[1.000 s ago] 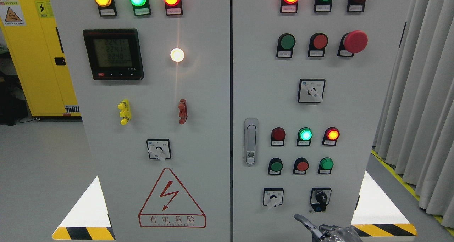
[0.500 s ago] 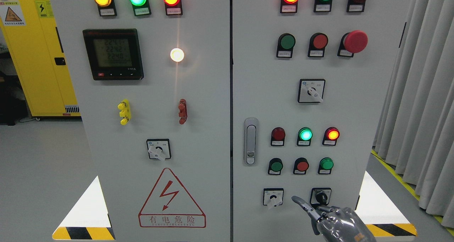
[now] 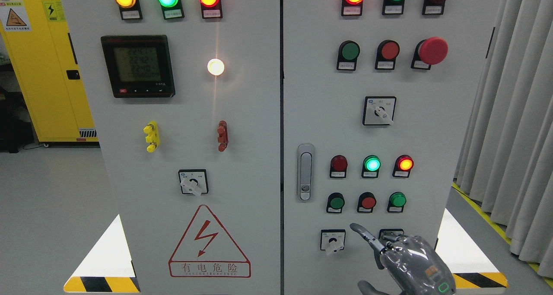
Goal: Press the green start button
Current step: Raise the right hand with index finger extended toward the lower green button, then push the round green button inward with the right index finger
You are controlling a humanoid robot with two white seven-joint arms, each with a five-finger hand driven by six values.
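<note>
Right hand low on panel, index extended up-left, other fingers curled, holding nothing.

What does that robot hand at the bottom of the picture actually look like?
The right hand is grey metal under what looks like a glossy clear covering. Its fingers are slim, jointed and silver-grey with darker tips. Near the wrist sit a small orange marking and a green rounded-square outline. No cables show.

right hand low before cabinet's right door | forefinger between two selector switches | button row just above | door handle left of buttons
</note>
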